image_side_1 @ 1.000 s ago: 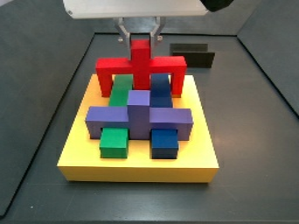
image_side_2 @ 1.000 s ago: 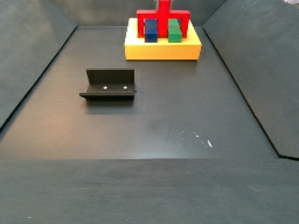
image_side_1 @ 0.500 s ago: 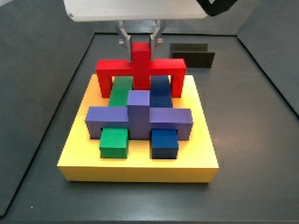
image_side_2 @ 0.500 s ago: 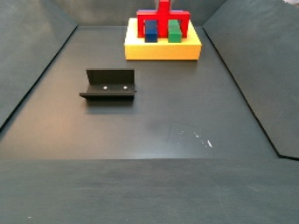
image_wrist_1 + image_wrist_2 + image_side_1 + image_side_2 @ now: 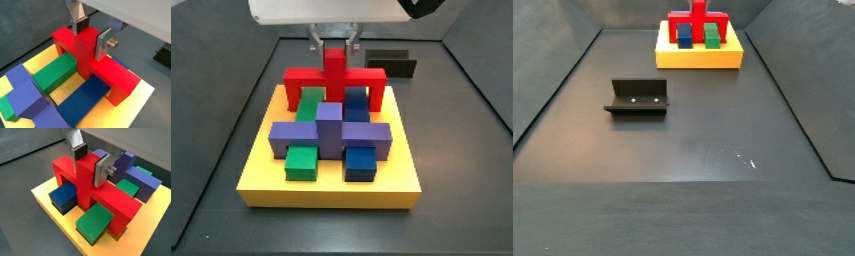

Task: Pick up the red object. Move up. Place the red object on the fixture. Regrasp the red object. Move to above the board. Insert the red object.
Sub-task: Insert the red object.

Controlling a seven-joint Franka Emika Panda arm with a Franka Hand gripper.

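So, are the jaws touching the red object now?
Touching. In both wrist views the gripper stands over the board with its jaws pressed flat against both sides of the red object's upright stem, no gap showing.

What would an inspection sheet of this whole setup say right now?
Surface: dark floor with raised side walls; a small pale scuff on it.
Red object: upright on the board, legs straddling the green and blue blocks.
Board: yellow, also carrying a purple cross.
Fixture: empty, standing apart from the board.
Clutter: nothing seen.
Gripper: above the board, fingers shut on the red object's stem.
Cables: nothing seen.
Surroundings: nothing seen beyond the walls.
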